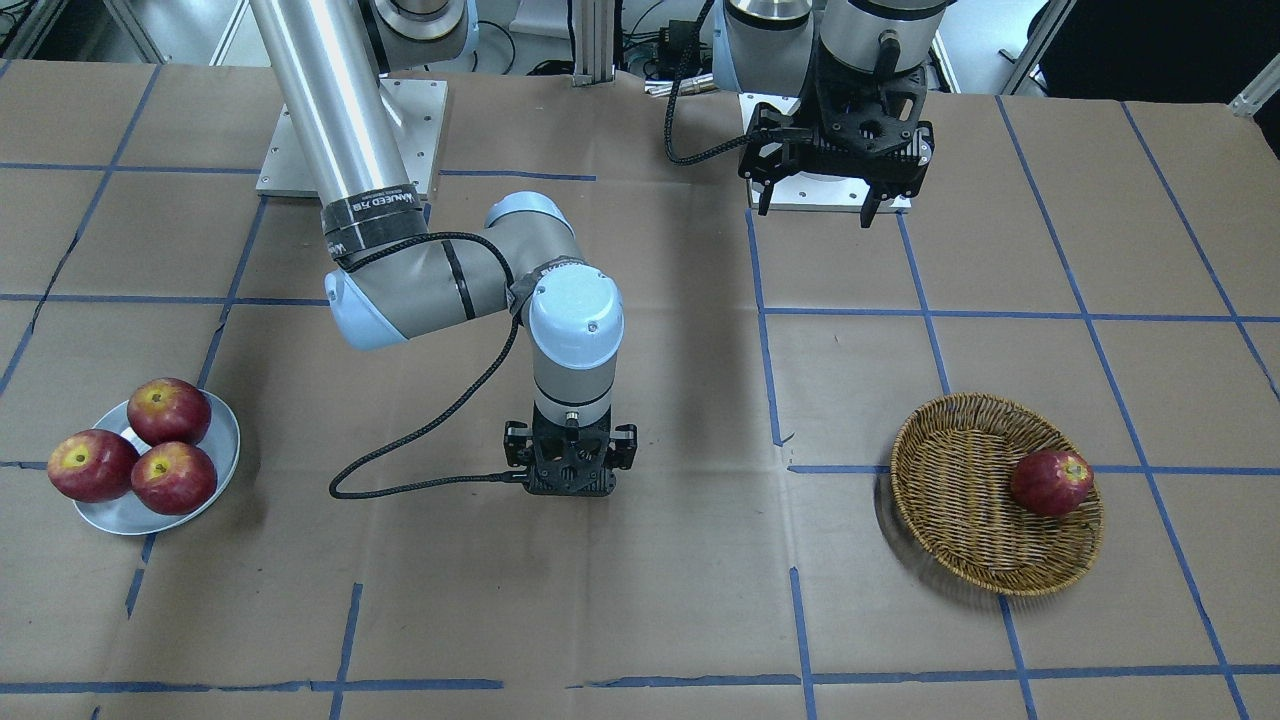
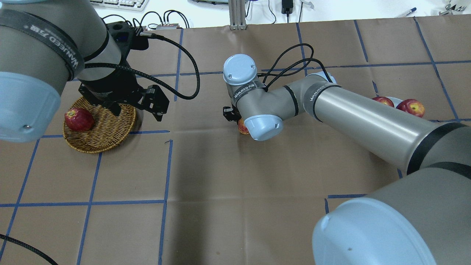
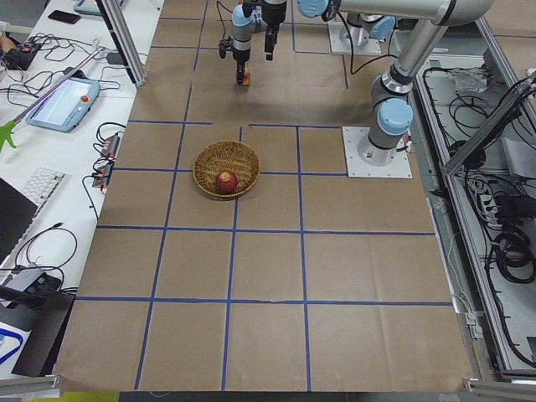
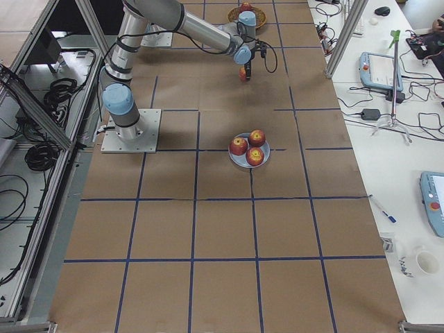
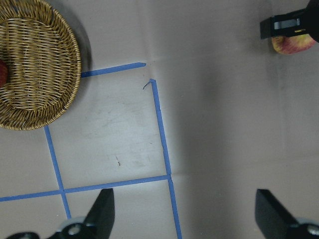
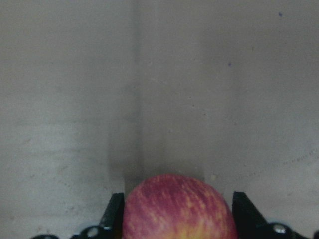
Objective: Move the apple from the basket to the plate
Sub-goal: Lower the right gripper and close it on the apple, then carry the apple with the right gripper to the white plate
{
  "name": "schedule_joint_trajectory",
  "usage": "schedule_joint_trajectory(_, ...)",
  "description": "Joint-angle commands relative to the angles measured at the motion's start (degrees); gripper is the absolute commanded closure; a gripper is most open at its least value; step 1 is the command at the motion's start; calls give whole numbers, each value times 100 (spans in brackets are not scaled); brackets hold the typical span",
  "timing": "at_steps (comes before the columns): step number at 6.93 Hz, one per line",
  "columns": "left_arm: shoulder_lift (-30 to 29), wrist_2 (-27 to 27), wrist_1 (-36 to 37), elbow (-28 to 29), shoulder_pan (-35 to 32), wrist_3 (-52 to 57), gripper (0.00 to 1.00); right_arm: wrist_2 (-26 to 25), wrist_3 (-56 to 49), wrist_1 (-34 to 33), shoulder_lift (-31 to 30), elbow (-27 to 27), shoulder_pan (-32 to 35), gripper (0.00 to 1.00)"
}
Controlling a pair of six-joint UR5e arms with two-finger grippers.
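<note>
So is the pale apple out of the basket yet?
Out. The apple sits between the fingers of the right gripper at mid-table; the basket holds only a darker apple.

The plate (image 1: 120, 517) holds three red apples (image 1: 172, 477); the basket (image 1: 960, 490) holds one dark apple (image 1: 1051, 482).

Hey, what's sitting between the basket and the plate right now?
The right gripper, fingers either side of the apple, stands between the basket and the plate; the rest is taped brown paper, clearest in the front-facing view.
</note>
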Motion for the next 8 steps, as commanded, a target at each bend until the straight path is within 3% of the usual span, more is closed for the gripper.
schedule_joint_trajectory(1,-7,6,1,1,4,0,1,10,-32,47,-285,-37,-139,42)
schedule_joint_trajectory(4,-7,6,1,-8,4,0,1,2,-1469,1143,-1391,181,-1445,42)
schedule_joint_trajectory(6,-25,6,1,-8,4,9,1,97,-2942,1058,-2103,944,-2787,42)
schedule_joint_trajectory(8,-34,6,10,-8,4,9,1,482,-4253,1067,-2326,1193,-4020,42)
